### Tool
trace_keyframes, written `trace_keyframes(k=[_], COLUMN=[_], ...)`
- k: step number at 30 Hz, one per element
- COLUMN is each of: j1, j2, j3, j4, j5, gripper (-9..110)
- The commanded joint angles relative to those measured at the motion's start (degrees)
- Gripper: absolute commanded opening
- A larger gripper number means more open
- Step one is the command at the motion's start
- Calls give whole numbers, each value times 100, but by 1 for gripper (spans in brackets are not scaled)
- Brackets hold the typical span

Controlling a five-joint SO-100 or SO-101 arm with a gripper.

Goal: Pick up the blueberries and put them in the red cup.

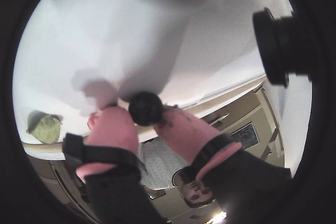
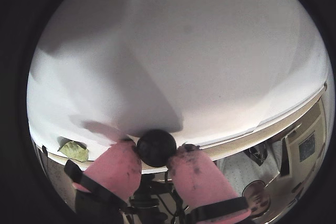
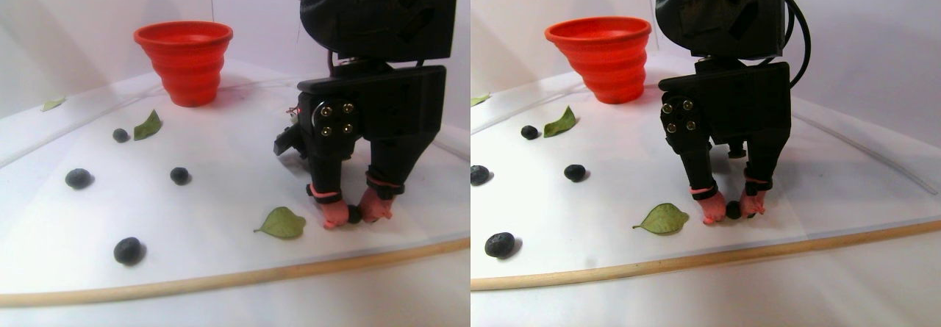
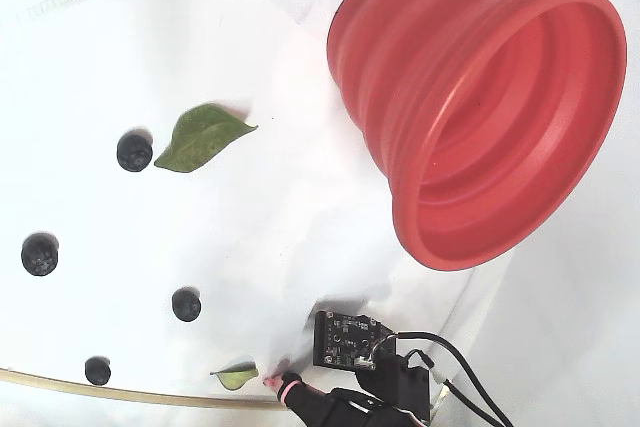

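With the gripper (image 3: 354, 214) down at the white table (image 3: 220, 217), I read the pink fingertips (image 2: 113, 169) as clenched on one berry (image 2: 156, 147), which sits square btwn them in both wrist views, touching a pad on each side; whether it rests on the surface or is just clear of it I cannot tell. A round berry has no long axis, so approach angle matters little; what matters is the line from the berry to the red cup (image 3: 185, 61). In the stereo pair view (left half) the cup stands upright, far back and to the left of the gripper, well apart from it, mouth open upward. My judgement: next move = lift straight up w/ grip kept firm, then swing back-left until the berry hangs over the rim. Other blueberries (image 3: 127, 250) lie loose to the left, approx four of them, plus one green leaf (image 3: 282, 223) just beside the gripper and a second leaf (image 3: 148, 126) farther back nr the cup. In the fixed view the cup (image 4: 500, 127) shows no berries in the part of its interior I can see. Risk, as I judge it: berry rolling out of the soft pads during the lift.
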Motion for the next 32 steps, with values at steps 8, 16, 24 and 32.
trace_keyframes(k=[8, 16, 24, 32], j1=[-70, -114, -167, -404], j2=[562, 905, 1239, 1925], j3=[202, 369, 448, 589], j4=[176, 176, 378, 844], j5=[246, 334, 396, 501], gripper=[9, 8, 8, 8])
